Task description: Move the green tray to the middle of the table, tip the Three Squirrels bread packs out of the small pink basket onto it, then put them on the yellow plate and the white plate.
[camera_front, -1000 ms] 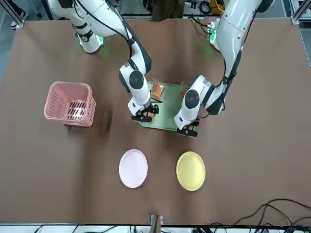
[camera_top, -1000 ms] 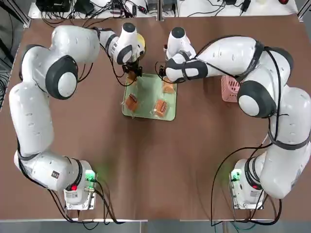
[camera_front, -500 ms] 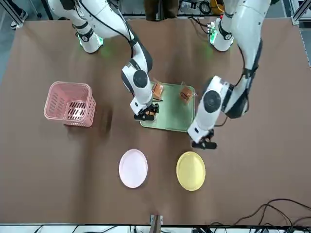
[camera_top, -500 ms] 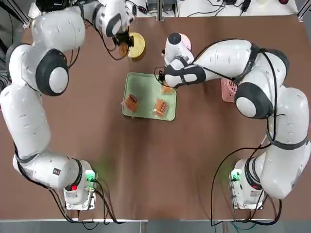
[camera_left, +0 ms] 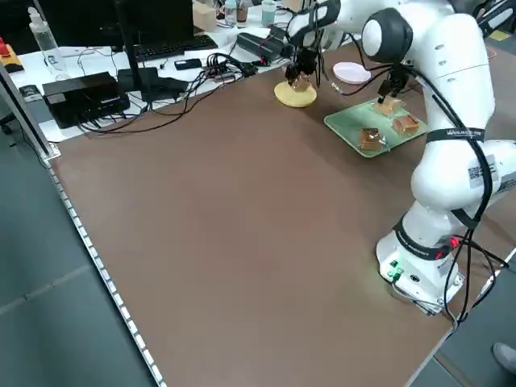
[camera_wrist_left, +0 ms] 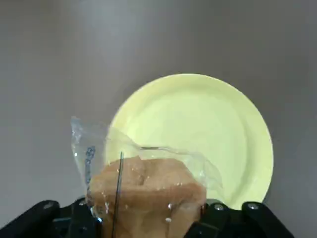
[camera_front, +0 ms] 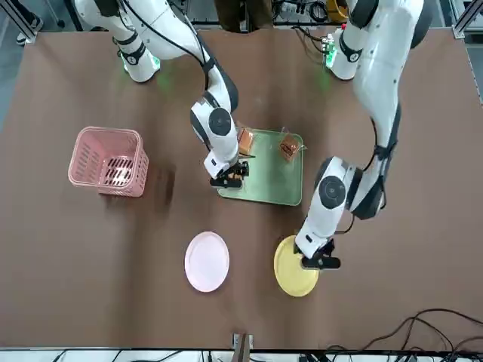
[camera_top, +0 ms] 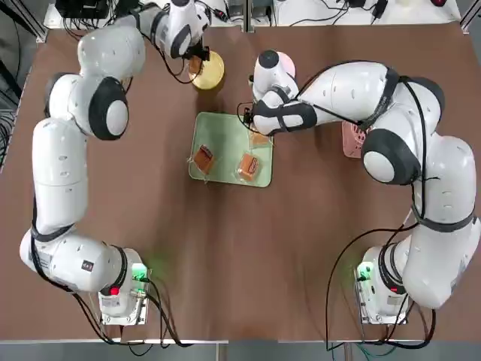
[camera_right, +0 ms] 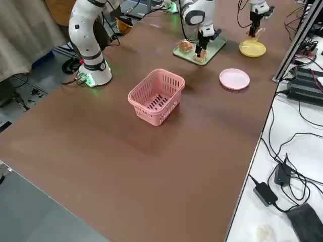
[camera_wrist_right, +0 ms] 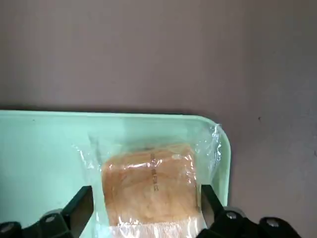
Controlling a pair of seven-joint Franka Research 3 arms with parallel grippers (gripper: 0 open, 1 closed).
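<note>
Nearest the arm bases you see the green tray (camera_top: 230, 148) in the middle of the table, with two Three Squirrels bread packs (camera_top: 204, 159) lying loose on its near half, one toward each side. At the tray's far right corner your right gripper (camera_front: 229, 179) stands low over a third pack (camera_wrist_right: 148, 181); its fingers are spread wide on either side of that pack, and whether they touch it cannot be told. There is faint printing on the wrapper, too small to read, and no brand name is legible on any pack.

Off to your robot's right, the small pink basket (camera_front: 108, 161) stands upright on the table, well apart from the tray.

Beyond the tray, the left gripper (camera_front: 320, 262) hangs over the yellow plate (camera_wrist_left: 198, 131), its fingers half closed on the fourth pack (camera_wrist_left: 146, 191). This pack shows blue lettering on the clear film, also unreadable. It is held above the plate's near edge, not resting on it.

The white plate (camera_front: 207, 261) sits beside the yellow one, toward the right arm's side.
</note>
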